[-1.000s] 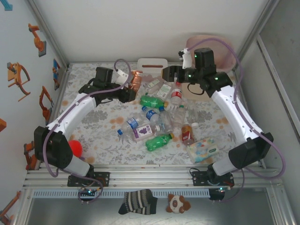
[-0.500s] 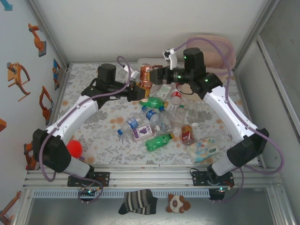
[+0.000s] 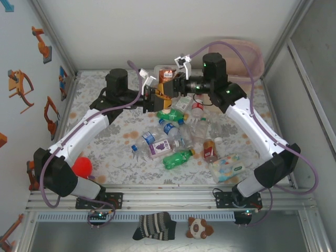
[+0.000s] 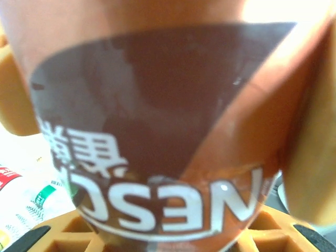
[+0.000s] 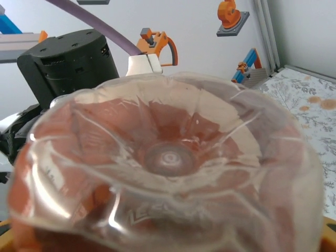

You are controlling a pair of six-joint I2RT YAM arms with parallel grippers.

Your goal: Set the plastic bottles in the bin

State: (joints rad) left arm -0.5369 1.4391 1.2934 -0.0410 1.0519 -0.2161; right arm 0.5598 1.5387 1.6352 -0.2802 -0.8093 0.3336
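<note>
A brown plastic bottle (image 3: 164,88) with a dark Nescafe label (image 4: 157,131) hangs above the back of the table. My left gripper (image 3: 156,93) is shut on it, an orange finger (image 4: 13,100) on each side. My right gripper (image 3: 176,85) faces it from the right, and the bottle's clear ribbed base (image 5: 168,157) sits right at its jaws; whether they press on it is hidden. Several other plastic bottles lie in a pile mid-table, among them a green one (image 3: 170,114), another green one (image 3: 177,158) and a clear one with a purple label (image 3: 159,147). The pink bin (image 3: 247,52) stands at the back right.
A pack of wipes (image 3: 228,167) lies at the front right of the pile. A white tissue box (image 3: 159,68) sits at the back behind the grippers. A red ball (image 3: 81,167) rests by the left arm's base. Walls close in on the left, back and right.
My right gripper swung left from beside the bin until it met the brown bottle. My left gripper carried that bottle a little up and to the right.
</note>
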